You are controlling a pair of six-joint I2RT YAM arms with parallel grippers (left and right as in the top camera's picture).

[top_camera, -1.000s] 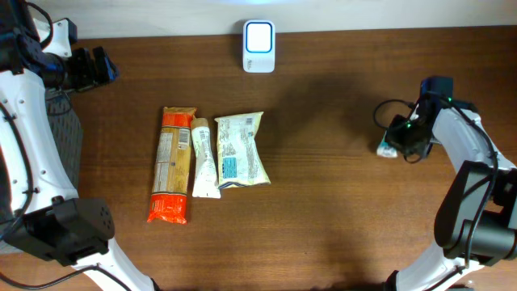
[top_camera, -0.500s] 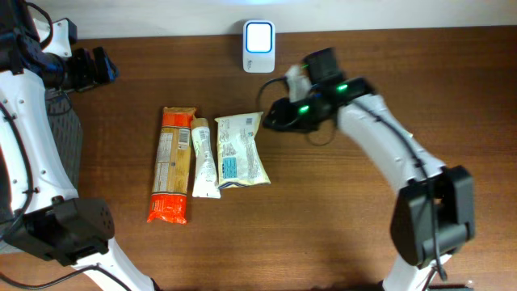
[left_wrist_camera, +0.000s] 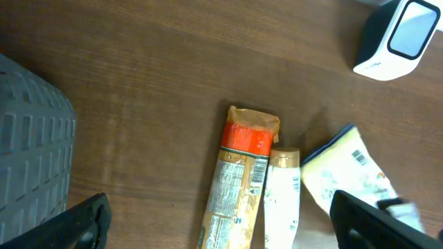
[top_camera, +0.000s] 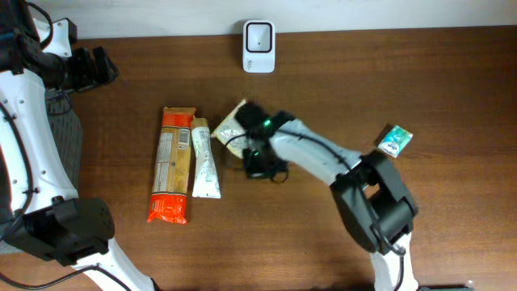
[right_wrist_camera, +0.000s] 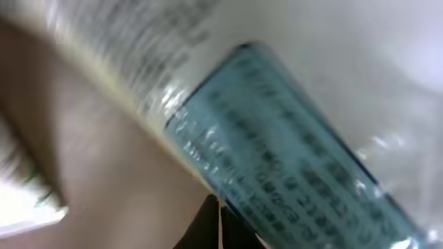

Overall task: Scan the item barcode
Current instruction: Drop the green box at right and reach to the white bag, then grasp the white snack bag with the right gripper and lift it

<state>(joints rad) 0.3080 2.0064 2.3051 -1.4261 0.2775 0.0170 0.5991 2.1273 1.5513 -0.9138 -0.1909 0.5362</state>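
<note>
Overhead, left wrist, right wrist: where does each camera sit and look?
Overhead: above the table, looking straight down; shows the left arm and the right end effector at the pale pouch.
Left wrist: on that arm, looking slantwise down at the orange packet; its end effector's open fingers show at the bottom corners.
Right wrist: close against the pouch's teal label, blurred; its dark fingertips show.
Shared: overhead and left wrist see the scanner.
</note>
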